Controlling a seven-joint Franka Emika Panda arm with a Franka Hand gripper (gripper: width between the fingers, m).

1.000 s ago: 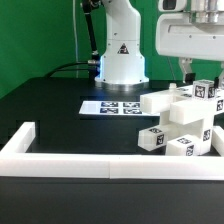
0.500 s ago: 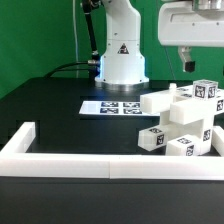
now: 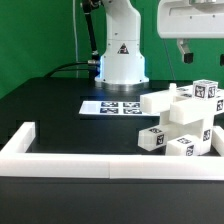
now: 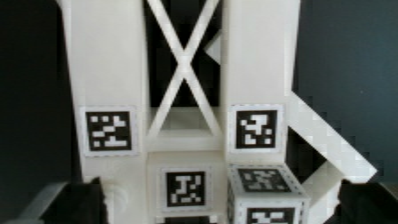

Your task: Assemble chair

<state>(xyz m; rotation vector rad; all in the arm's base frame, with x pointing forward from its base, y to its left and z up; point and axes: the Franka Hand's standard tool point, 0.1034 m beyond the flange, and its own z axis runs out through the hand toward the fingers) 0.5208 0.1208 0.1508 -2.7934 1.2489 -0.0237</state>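
Exterior view: the gripper (image 3: 194, 48) hangs at the upper right of the frame, fingers spread, nothing in them. The chair (image 3: 185, 125) sits below it at the right edge, behind the white wall (image 3: 100, 163), just beside the marker board (image 3: 112, 106). Wrist view: the chair's crossed back panel (image 4: 187, 70) fills the frame, fingertips (image 4: 75, 203) set wide apart.
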